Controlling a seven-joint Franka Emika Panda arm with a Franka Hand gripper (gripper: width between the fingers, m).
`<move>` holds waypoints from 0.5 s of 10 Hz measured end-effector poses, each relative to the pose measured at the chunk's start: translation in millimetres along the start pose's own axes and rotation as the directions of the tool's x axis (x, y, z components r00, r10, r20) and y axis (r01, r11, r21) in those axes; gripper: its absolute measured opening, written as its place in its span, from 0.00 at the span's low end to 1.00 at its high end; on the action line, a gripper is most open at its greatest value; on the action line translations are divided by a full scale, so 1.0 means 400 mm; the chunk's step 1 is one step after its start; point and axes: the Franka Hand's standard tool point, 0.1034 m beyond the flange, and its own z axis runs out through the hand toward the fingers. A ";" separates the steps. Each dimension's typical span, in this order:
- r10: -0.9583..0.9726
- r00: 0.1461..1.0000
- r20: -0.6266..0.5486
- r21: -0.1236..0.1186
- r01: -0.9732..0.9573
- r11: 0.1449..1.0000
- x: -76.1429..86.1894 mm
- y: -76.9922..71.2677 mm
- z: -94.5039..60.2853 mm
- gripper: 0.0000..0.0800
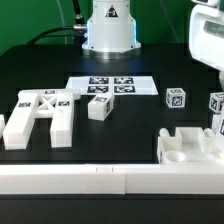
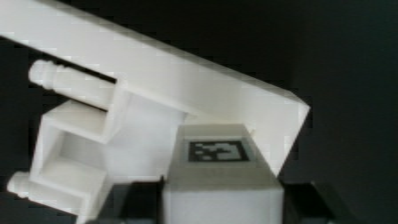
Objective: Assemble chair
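**A:** Hand (image 2: pixel 217 205) state?

**B:** Closed on a tagged bar (image 2: pixel 217 150), one dark finger on each side. The tag face looks at the wrist camera. The bar's long axis runs straight out from the hand.

**A:** What's past the bar?

**B:** A flat slab (image 2: pixel 160 70), long axis crosswise to the bar, lying diagonal in the wrist view. A pegged block (image 2: pixel 80 140) sits against the bar's side and beside the slab's edge. Its round pegs (image 2: pixel 54 73) point away from the bar. All three touch; can't tell if they're joined.

**A:** Exterior view?

**B:** The arm (image 1: pixel 205 40) is at the exterior view's right and the hand is cut off there. A tagged piece (image 1: pixel 217 103) is at that edge; can't tell if it's the held one.

**A:** Rest of the chair parts?

**B:** They're on the surface (image 1: pixel 140 125):
- The notched block (image 1: pixel 190 145) is at front right.
- The tagged cube (image 1: pixel 175 98) is behind the notched block.
- The small block (image 1: pixel 98 107) is mid-scene, just in front of the marker board (image 1: pixel 110 85).
- The cross-braced plate (image 1: pixel 40 112) lies flat at the left. Its long axis runs front to back, with both prongs toward the long white rail (image 1: pixel 90 182).
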 end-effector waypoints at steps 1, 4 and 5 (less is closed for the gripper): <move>0.061 0.998 0.009 0.002 -0.061 0.998 0.000 -0.001 0.000 0.37; 0.073 0.997 0.011 0.001 -0.073 0.997 -0.003 -0.001 0.002 0.48; 0.043 0.999 0.011 0.001 -0.043 0.999 -0.004 -0.001 0.002 0.71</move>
